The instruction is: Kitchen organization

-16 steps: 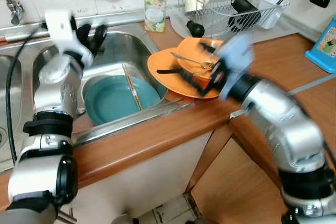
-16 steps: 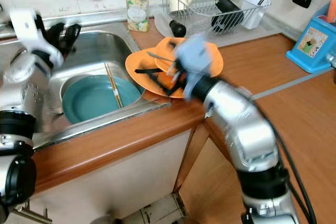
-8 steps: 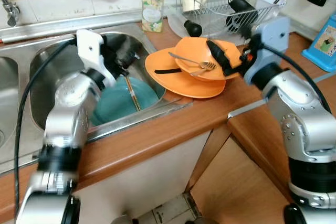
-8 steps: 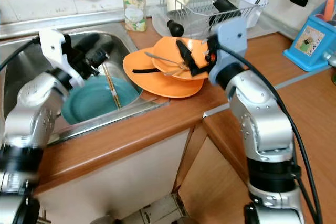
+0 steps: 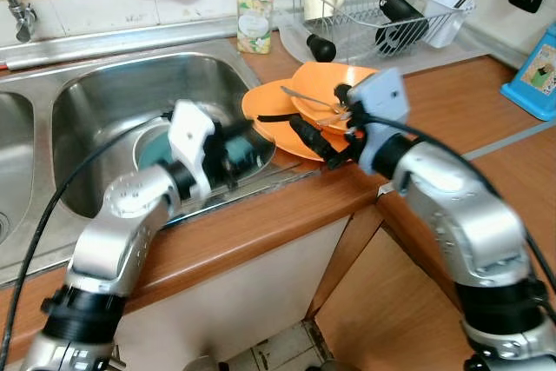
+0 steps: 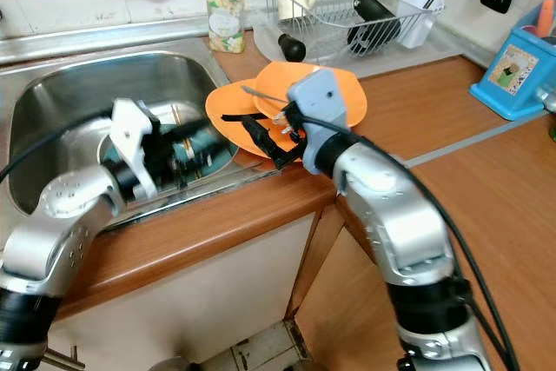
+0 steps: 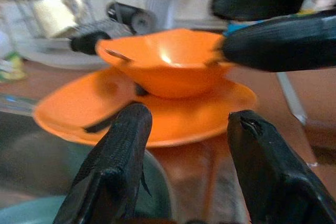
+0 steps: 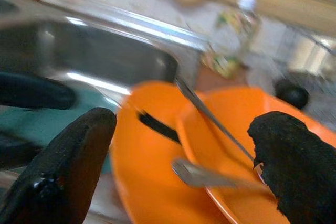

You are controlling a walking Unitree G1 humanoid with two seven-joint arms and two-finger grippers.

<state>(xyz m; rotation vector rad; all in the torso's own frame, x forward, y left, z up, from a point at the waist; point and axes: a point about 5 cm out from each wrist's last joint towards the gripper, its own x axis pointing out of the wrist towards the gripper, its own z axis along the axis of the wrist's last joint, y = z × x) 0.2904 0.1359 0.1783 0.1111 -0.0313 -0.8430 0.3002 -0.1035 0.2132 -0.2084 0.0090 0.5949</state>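
Starting nearest you, the left hand (image 5: 233,147) sits over the sink's front rim at about 8 o'clock from the dishes, its two fingers (image 7: 113,166) apart and holding nothing. They aim across the teal plate (image 6: 208,147) in the sink (image 5: 113,84) toward the orange stack.

Next out, the right hand (image 5: 317,141) is at the near edge of the orange plate (image 5: 274,106), fingers (image 8: 68,161) spread wide and empty, bracketing the plate's front rim without visibly gripping it.

The orange plate rests on the wooden tabletop (image 5: 434,102) with its 9 o'clock edge overhanging the sink rim. An orange bowl (image 7: 163,69) sits on it toward 1 o'clock, a fork (image 8: 210,177) lies in the bowl, and a dark utensil (image 8: 157,124) lies on the plate.

Judgement on handling: plate and bowl look rigid, glossy and smooth, so expect them to slip under narrow fingers. They may be light plastic or breakable; you cannot tell. The loose fork will slide if you tilt the stack. Take the plate by its rim at 6 o'clock, one finger under the lip and one above, and keep it level. Better, lift the bowl off by its wall first.

Farthest out, at 12 o'clock, stand a soap bottle (image 5: 255,19) and a wire dish rack (image 5: 382,6) holding a cup and utensils.
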